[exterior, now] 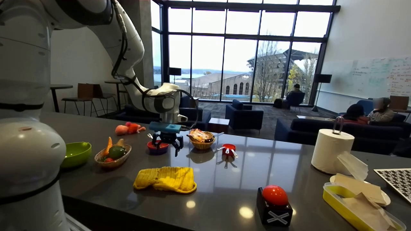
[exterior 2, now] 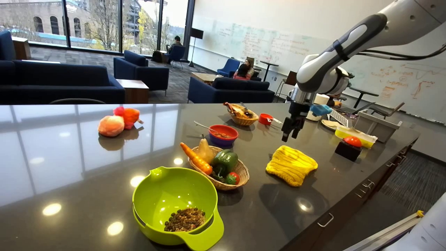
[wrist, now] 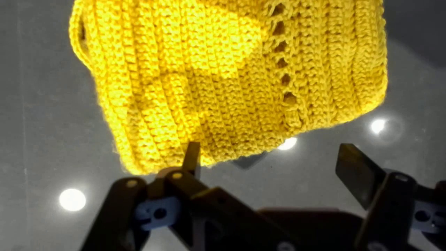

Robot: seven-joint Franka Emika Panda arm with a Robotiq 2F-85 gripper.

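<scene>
1 yellow cloth (wrist: 216, 76); 1 claw (wrist: 269, 146), spread wide, nil held, above cloth's edge; 1 basket (exterior: 112, 164) nr cloth, prob. there to stop pepper (exterior 2: 225, 159) etc. rolling.

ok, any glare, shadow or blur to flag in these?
In an exterior view, the tall black-framed windows burn out to near white up top; in both exterior views, the glossy dark-grey countertop carries window reflections and round bright spots; in the wrist view, the roughly rectangular yellow knitted cloth is crisp, partly bright, partly shaded, the black two-fingered gripper dark.
</scene>
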